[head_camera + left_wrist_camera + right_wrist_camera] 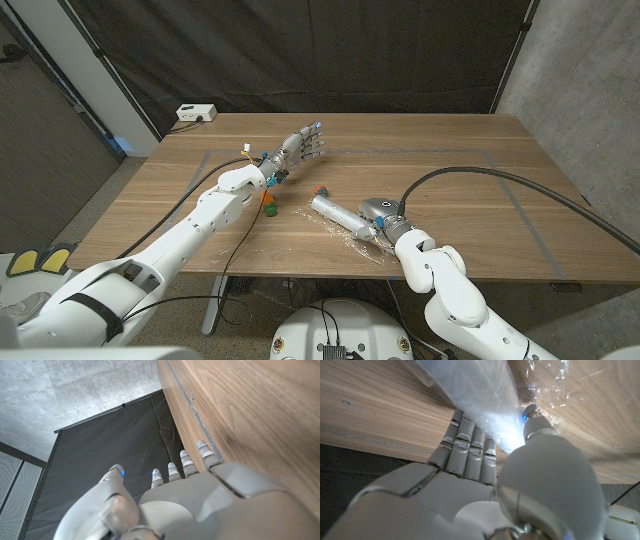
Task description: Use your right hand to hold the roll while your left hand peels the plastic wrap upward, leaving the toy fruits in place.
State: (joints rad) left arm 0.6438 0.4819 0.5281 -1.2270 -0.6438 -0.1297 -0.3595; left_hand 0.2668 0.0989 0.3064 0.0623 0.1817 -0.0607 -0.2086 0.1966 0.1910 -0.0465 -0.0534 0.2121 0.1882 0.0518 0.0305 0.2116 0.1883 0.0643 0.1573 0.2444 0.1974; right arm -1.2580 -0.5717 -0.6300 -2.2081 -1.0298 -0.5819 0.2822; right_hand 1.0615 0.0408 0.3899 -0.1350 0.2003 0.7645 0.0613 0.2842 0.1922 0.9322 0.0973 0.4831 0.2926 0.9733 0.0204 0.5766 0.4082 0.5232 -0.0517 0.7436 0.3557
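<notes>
The roll of plastic wrap (334,210) lies slantwise on the wooden table (450,170) near its middle, with crumpled clear wrap (365,242) trailing toward the front edge. My right hand (381,216) grips the roll's near end; in the right wrist view its fingers (468,445) and thumb close around the pale roll (470,390). Small toy fruits, one orange (269,209), one green and one red (320,190), lie just left of the roll. My left hand (301,147) hovers open above the table beyond the fruits, fingers spread, holding nothing; its palm (200,500) faces the left wrist camera.
A white power box (194,113) sits at the table's far left corner. Tape lines (520,205) mark a rectangle on the tabletop. A black cable (500,180) arcs over the right side to my right arm. Black curtain hangs behind.
</notes>
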